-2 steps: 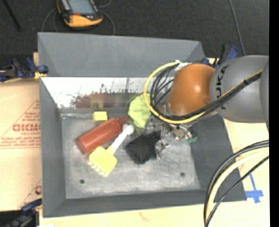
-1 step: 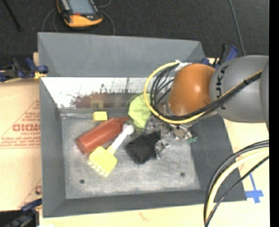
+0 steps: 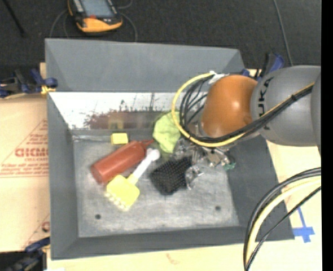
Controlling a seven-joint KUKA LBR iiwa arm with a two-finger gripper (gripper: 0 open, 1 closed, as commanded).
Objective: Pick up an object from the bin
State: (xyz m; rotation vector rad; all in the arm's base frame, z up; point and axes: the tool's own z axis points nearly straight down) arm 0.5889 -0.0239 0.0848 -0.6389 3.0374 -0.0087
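My gripper [image 3: 193, 170] hangs low in the right middle of the bin, beneath the orange cover. Its metal fingers sit at the right edge of a black bristly brush head [image 3: 169, 175], which lies flat on the bin floor. A crumpled yellow-green cloth [image 3: 166, 132] lies just up and left of the gripper, partly under the arm's cables. Whether anything sits between the fingers is hidden.
A red bottle-shaped thing [image 3: 119, 160] lies at the bin's left middle. A yellow brush with a white handle [image 3: 131, 180] crosses below it. A small yellow block [image 3: 119, 139] rests near the back wall. The arm and its cables cover the bin's right back.
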